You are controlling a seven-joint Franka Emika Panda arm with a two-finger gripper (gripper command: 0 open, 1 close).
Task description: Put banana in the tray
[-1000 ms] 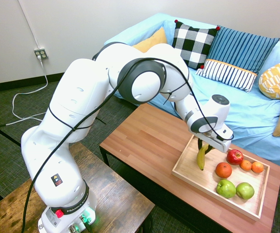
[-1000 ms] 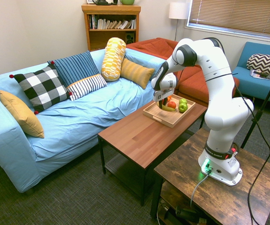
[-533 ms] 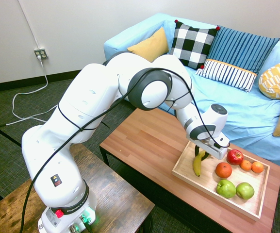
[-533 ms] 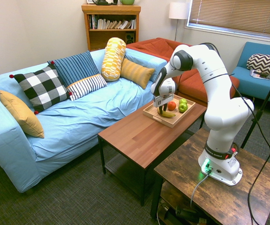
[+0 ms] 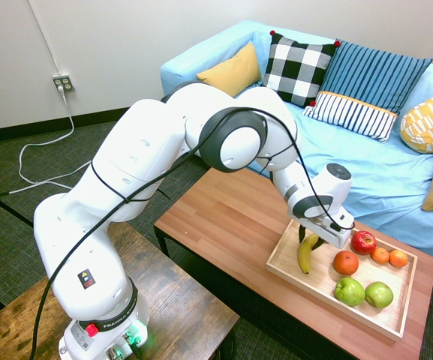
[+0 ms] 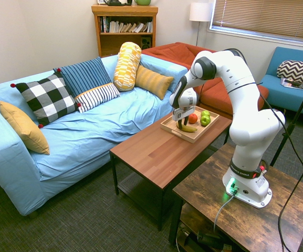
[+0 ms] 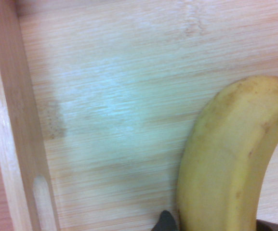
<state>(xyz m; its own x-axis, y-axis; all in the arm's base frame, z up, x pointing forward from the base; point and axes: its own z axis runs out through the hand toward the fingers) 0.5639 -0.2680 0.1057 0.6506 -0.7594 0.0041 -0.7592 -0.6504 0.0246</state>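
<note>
First exterior view: jaws (image 5: 311, 238) parted, released around the banana (image 5: 304, 258), inside the left edge of the tray (image 5: 335, 304); best widen evenly, then rise straight.

On the surface (image 5: 216, 202) stand three oranges (image 5: 345, 262), a red apple (image 5: 363, 242) and two green apples (image 5: 350, 291). The green apples sit side by side; one orange is near the red apple, the other two just beside each other. Behind is a blue sofa (image 6: 83, 142) with a checked pillow (image 6: 48, 98), a striped one (image 6: 83, 73) and a bolster (image 6: 127, 66). A bookcase (image 6: 125, 29) and a lamp (image 6: 199, 12) stand farther back, near a red couch (image 6: 219, 97).
</note>
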